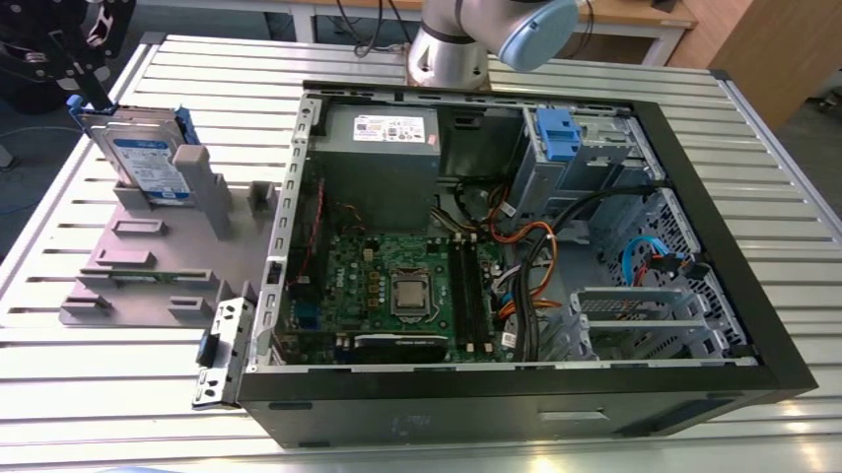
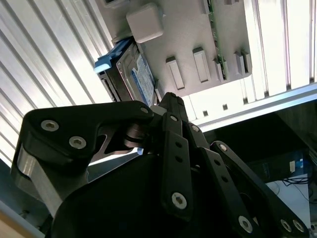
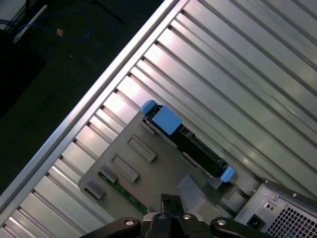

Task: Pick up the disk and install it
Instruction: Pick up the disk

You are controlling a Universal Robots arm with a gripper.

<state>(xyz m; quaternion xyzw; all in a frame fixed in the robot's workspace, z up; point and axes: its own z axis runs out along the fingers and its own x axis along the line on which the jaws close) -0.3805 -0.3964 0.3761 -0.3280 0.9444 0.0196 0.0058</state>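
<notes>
The disk [image 1: 142,158] is a silver hard drive with a white-and-blue label and blue rails. It stands on edge in the grey slotted holder [image 1: 145,258] on the exterior view's left, beside the open computer case. My gripper [image 1: 63,61] hangs in the air above and behind the disk, apart from it. In the second wrist view the black gripper [image 2: 169,103] points toward the disk [image 2: 136,74] and stops short of it. The first wrist view looks down on the disk's [image 3: 188,138] top edge and the holder [image 3: 143,168], with the gripper [image 3: 167,208] above the holder.
The open computer case [image 1: 776,379] lies on the slatted aluminium table [image 1: 118,394]. Inside are a motherboard [image 1: 394,286], a power supply [image 1: 382,133], cables, and a grey drive bay with a blue bracket [image 1: 558,133] at the far right. The table edge [image 3: 94,99] runs close to the holder.
</notes>
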